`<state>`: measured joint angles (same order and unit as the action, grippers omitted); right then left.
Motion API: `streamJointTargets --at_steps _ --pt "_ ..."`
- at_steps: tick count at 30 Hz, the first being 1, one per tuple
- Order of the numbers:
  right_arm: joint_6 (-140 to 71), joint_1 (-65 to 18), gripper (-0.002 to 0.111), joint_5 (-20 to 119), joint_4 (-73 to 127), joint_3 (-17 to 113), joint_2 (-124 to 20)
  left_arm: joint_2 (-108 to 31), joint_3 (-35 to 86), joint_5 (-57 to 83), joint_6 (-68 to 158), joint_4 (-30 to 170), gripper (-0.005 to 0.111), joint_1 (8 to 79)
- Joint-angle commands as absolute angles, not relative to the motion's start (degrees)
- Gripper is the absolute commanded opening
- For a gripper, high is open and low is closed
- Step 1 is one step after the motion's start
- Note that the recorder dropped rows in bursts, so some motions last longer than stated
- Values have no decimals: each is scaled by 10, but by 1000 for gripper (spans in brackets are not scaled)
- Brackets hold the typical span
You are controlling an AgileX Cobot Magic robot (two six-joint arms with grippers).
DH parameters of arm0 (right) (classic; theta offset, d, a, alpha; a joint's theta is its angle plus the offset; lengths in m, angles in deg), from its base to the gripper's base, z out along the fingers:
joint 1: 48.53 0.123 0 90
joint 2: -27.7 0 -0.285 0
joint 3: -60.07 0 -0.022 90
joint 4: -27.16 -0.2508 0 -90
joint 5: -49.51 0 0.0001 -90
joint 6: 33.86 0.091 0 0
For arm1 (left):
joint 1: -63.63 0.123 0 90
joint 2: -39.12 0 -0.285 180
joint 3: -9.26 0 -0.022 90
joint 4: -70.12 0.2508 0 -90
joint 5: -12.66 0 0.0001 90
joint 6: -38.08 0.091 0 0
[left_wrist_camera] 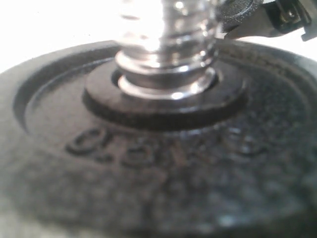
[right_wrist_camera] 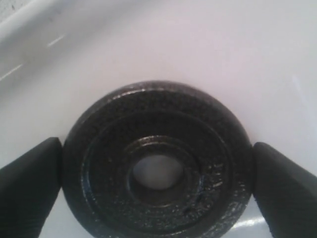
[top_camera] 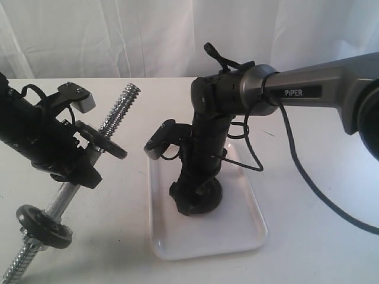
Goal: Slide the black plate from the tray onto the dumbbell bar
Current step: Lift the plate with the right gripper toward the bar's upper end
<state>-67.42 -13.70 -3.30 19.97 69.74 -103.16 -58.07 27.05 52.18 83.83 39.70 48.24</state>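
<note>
At the far left of the exterior view, the left gripper (top_camera: 83,163) is clamped on the smooth middle of the bar (top_camera: 121,109). The bar is tilted, with one threaded end pointing up and to the right and the other slanting down to the lower left. We cannot tell whether that low end touches the table (top_camera: 118,248). A lower disc (top_camera: 44,226) sits on the bar below the grip. An upper disc (top_camera: 109,146), seen edge-on, sits just above the grip. The left wrist view shows a disc face (left_wrist_camera: 158,168) up close with the threaded bar through its hole. We cannot tell which of the two discs it is, and the raised marks on it are too blurred to read.

Moving right, the tray (top_camera: 237,234) lies flat on the table, well apart from the bar. The plate (right_wrist_camera: 158,124) lies flat on the tray floor, about the middle of the tray, with white showing through its hole.

The right gripper (top_camera: 197,200) points straight down over the plate. Its jaws stand apart, with one of the fingers (right_wrist_camera: 29,188) on each side of the plate, close against the rim. They are gripping it.

Further right, the grey right arm reaches in from the edge of the view. A black cable (top_camera: 320,195) trails from it across the table.
</note>
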Motion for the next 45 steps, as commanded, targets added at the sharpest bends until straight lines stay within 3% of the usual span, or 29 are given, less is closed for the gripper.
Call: streamJointTargets --at_steps 1,29,45 --pt "-677 -137 0 -106 188 690 -1023 -547 254 540 832 336 0 481" --pt "-752 -281 0 -204 -121 817 -867 -547 254 565 893 351 0 481" --pt "-772 -303 0 -204 -314 835 -861 -547 254 582 910 351 0 481"
